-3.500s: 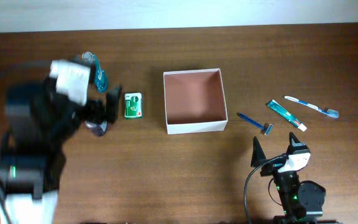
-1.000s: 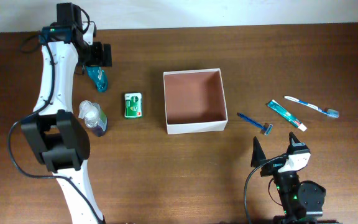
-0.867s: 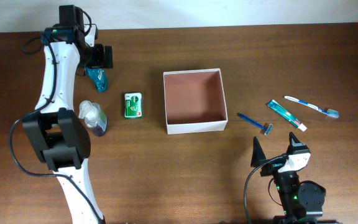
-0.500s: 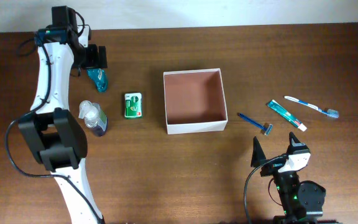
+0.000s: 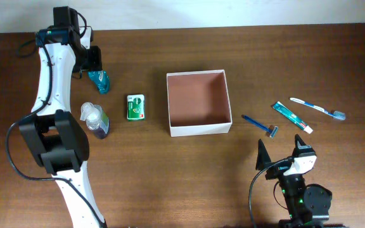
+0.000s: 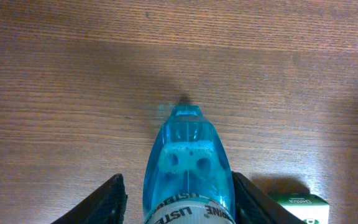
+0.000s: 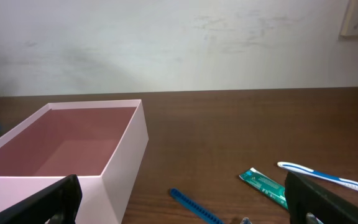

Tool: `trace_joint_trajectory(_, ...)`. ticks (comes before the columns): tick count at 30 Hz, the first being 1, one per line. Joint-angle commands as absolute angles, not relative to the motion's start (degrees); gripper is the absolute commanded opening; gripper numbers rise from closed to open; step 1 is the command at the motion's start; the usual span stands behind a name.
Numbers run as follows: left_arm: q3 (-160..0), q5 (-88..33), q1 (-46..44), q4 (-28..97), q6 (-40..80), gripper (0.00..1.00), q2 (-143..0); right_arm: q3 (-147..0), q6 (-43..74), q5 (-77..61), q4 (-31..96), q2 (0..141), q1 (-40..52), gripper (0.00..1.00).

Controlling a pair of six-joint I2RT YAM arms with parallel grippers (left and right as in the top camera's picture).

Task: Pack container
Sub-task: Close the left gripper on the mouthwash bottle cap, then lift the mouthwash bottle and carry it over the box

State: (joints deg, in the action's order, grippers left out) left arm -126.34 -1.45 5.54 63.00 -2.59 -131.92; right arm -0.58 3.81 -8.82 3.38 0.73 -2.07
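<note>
Flanking blue bottle, left jaws near table far edge.

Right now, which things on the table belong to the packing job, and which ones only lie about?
In the job: container, blue bottle between the left gripper's fingers.
Lying untouched, probably to be packed later: green packet, clear bottle, razor, toothpaste tube, toothbrush.

Left gripper: extended to far-left corner, pointed down, fingers narrowly set. Right gripper: parked low at near edge, jaws spread wide.
</note>
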Motion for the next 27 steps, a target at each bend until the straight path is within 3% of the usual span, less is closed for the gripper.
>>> trace_joint_trajectory(1,-127.33,-1.26,5.69,63.46,-2.87,0.54,-133.19,-0.32,3.40,-8.34,3.68,0.21,-2.33,0.99)
trace_joint_trajectory(7,-127.33,-1.26,5.69,64.14,-2.85,0.45,-133.19,-0.32,3.42,-8.34,3.68,0.21,-2.33,0.99)
trace_joint_trajectory(15,-127.33,-1.30,5.69,65.25,-2.83,0.22,-133.19,-0.32,3.40,-8.34,3.68,0.21,-2.33,0.98)
trace_joint_trajectory(21,-128.55,-2.63,5.69,65.28,-2.83,0.20,-133.05,-0.32,3.40,-8.34,3.68,0.21,-2.33,0.99)
trace_joint_trajectory(27,-136.46,-11.79,5.65,67.55,-2.81,0.14,-133.05,-0.32,3.40,-8.34,3.70,0.21,-2.33,0.99)
